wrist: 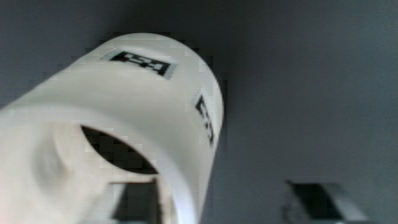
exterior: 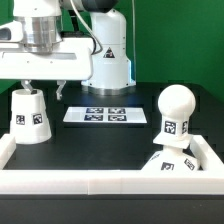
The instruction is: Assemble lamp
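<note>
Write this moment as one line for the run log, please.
gripper above shade, jaws open astride its rim in the wrist view | bulb upright at exterior view's right | marker board behind

Exterior view: bright, even light, slight softness. My wrist view: dimmer, the shade point(wrist: 125, 130) blurred, its upper side glaring.

Shade point(exterior: 30, 117) left — bulb point(exterior: 175, 112) right

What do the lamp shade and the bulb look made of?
The shade looks like matte white plastic: smooth, even, thick-walled at its opening in the wrist view. The bulb looks the same, with a soft sheen on its round head. Both carry printed tags.
</note>
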Motion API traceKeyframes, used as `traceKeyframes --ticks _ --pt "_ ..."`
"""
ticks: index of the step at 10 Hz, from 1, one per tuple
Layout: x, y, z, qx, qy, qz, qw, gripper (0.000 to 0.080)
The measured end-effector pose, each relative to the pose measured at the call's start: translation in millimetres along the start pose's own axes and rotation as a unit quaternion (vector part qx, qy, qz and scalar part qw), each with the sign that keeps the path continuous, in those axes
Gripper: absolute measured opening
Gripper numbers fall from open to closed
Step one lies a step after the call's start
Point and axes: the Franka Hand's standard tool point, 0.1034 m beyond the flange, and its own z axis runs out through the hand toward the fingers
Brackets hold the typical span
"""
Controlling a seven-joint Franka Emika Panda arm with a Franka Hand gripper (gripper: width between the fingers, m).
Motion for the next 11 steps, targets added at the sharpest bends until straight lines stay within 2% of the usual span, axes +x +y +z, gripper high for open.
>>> traceKeyframes --ticks 2,7,8,9,11 --pt "1.1 0.3 0.0 -0.001 0.003 -0.001 1.000 0.0043" --pt "1.9 -1.6 -0.4 -0.001 0.003 0.000 1.000 0.0044" --pt "3.5 -13.6 -2.9 0.002 0.001 0.009 1.000 0.0044" --pt "6.4 -33.2 -9.5 0.008 -0.001 0.019 1.000 0.0044" --pt "11.9 -74.0 -32.0 0.021 -0.009 0.036 0.999 0.0044"
